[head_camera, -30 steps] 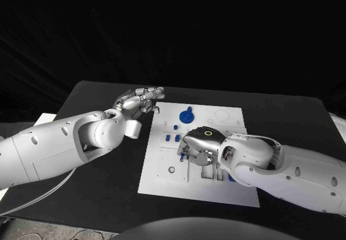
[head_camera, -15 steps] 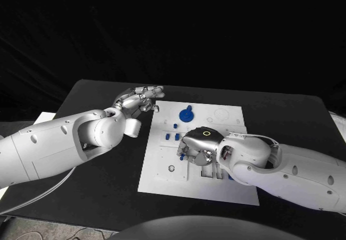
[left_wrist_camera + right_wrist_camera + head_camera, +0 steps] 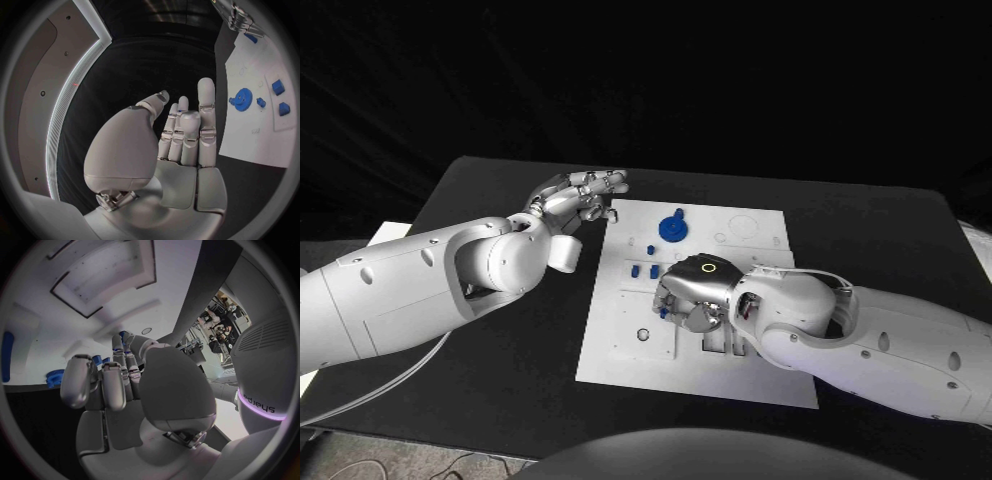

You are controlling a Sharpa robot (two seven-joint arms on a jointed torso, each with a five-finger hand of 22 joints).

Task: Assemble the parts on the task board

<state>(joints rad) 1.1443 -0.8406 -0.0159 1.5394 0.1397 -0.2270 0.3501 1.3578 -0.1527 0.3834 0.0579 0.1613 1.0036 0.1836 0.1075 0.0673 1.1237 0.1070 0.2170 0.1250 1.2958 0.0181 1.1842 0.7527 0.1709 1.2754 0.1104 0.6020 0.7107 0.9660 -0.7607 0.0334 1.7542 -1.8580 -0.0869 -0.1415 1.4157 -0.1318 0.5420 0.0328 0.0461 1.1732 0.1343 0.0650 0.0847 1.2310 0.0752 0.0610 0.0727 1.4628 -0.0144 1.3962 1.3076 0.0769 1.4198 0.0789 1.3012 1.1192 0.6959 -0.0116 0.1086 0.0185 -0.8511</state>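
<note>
Two silver hands work over the white rectangular task board [image 3: 620, 350] on the black table [image 3: 488, 200]. Our right hand [image 3: 692, 298] hangs palm-down over the board's middle, fingers curled; whether they pinch a part we cannot tell. Our left hand [image 3: 577, 196] hovers beside the board's far corner, fingers loosely apart, holding nothing. The round blue gear [image 3: 674, 231] and small blue pieces [image 3: 642, 271] lie nearby. We judge a placement is underway; next comes careful seating. The slots beneath the palm stay hidden.

The task board [image 3: 620, 345] lies mid-worktop [image 3: 488, 400]; the gear [image 3: 674, 231] sits at its far end, small parts [image 3: 643, 272] nearer.
</note>
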